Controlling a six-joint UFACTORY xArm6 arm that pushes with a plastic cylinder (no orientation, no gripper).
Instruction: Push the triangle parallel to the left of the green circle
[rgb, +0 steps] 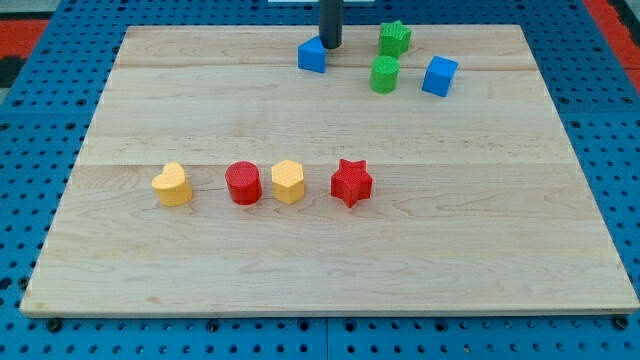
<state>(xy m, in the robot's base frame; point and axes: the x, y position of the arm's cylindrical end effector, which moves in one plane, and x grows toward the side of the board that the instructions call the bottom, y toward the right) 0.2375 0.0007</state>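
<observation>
While my tip (330, 46) touches the blue triangle (312, 55), eight blocks lie on the board (320, 270); no claw shows.

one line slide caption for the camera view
My tip touches the blue triangle, left of the green circle.

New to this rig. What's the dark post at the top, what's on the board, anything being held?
One camera looks down at a wooden board. The dark post is the arm's rod; my tip only pushes and holds nothing. It sits at the upper right edge of the blue triangle. To the view's right are a green circle, a green star and a blue cube. Lower down stand a yellow heart, red cylinder, yellow hexagon and red star.
</observation>
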